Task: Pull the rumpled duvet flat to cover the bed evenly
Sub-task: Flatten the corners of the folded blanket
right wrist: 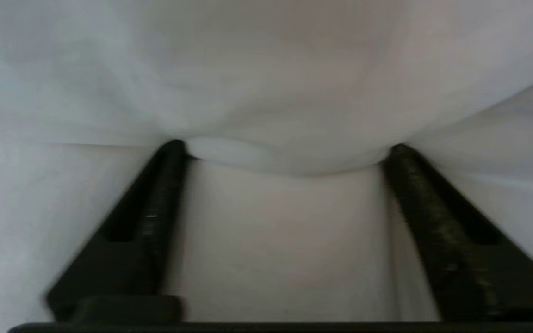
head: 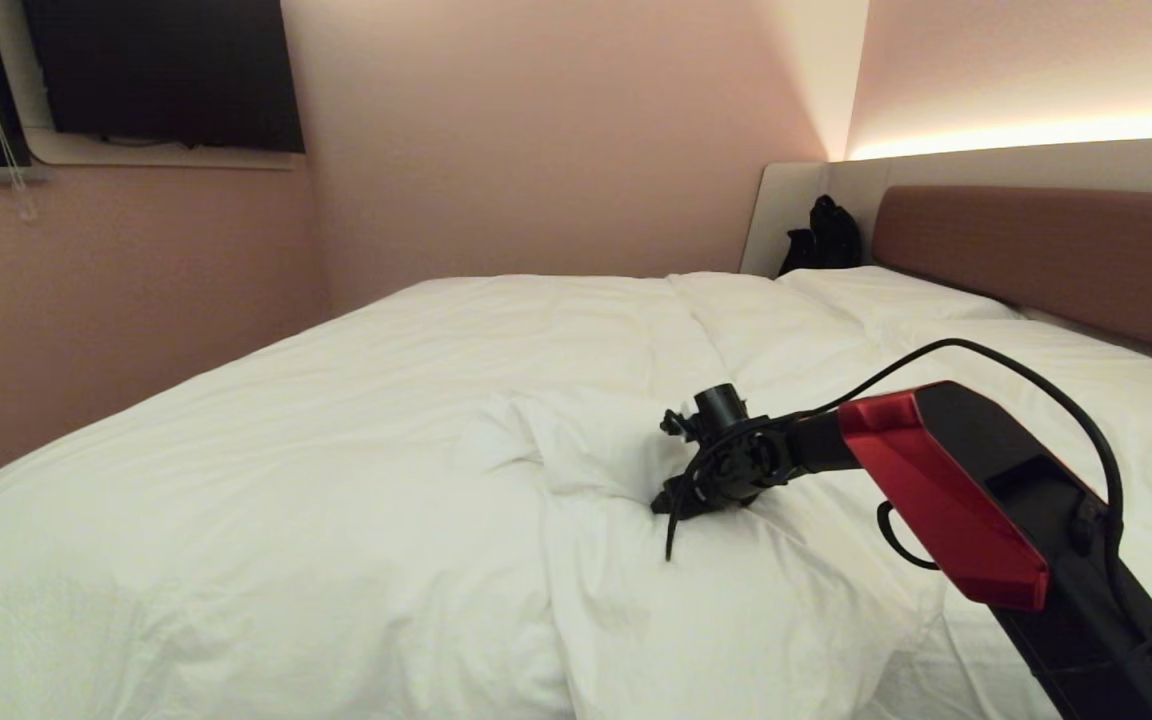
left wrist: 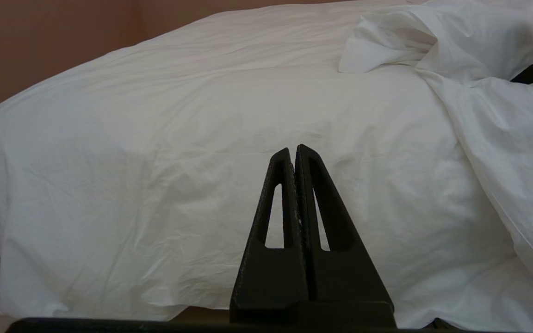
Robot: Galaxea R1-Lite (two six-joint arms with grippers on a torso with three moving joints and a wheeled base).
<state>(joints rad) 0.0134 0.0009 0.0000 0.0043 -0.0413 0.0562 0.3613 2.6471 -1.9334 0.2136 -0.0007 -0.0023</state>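
Lying rumpled mid-bed [head: 1036, 250], duvet [head: 336, 420] bore right gripper [right wrist: 285, 157], jaws spread wide against a fold; left gripper [left wrist: 294, 152] jaws closed, empty.

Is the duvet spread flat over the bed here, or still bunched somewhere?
Still bunched. The duvet has a folded-over flap mid-bed, where the right gripper presses in, fingers apart.

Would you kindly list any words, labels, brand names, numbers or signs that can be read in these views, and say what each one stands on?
None: no view shows any readable text.
The duvet is plain white, with no tag or print showing.
The brown headboard and the dark screen on the wall carry no visible lettering.
The right gripper, the left gripper and the red arm cover show no markings.
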